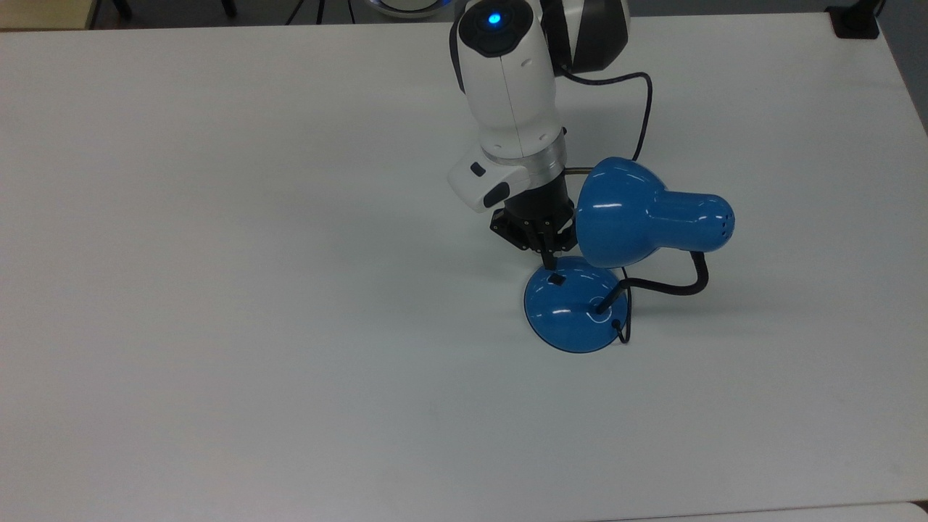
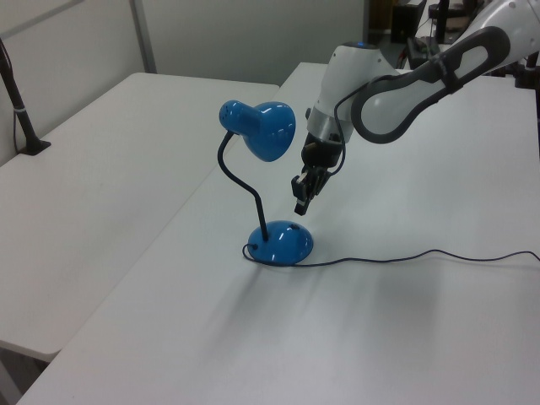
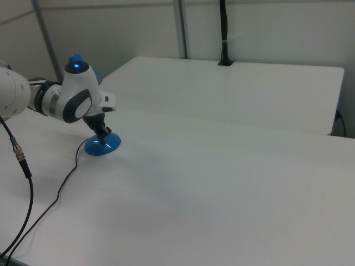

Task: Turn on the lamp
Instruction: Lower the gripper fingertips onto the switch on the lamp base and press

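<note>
Lamp (image 1: 638, 217) stands right of centre in top view, on white table (image 1: 217, 290). Shade hangs over domed base (image 1: 573, 312); cord (image 2: 405, 256) trails toward the left view's right edge. Gripper (image 1: 549, 259) poised just above small black switch (image 1: 556, 278), fingers pressed together, holding nothing. Risks, as judged: tip slides off glossy dome, missing switch; off-centre push shifts or tips light base; wrist brushes shade, very close beside it.

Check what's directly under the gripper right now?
The lamp's blue base, at the edge where the small black switch sits. In the left view the gripper hangs just above the base with a gap. The white table lies around it.
</note>
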Robot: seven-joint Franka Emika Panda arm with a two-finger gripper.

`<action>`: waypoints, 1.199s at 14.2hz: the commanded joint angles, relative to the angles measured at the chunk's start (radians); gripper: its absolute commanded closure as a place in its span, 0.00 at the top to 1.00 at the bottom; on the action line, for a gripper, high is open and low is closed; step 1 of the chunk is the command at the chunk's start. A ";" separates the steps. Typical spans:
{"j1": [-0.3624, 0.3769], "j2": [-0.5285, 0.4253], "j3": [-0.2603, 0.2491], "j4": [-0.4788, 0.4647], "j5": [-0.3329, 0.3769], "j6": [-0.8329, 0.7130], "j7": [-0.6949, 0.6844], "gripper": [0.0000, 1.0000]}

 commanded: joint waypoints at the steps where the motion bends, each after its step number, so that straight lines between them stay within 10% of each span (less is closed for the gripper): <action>1: 0.025 0.045 -0.010 0.040 0.016 0.025 0.019 0.00; 17: 0.033 0.093 -0.010 0.062 0.040 0.077 0.021 0.00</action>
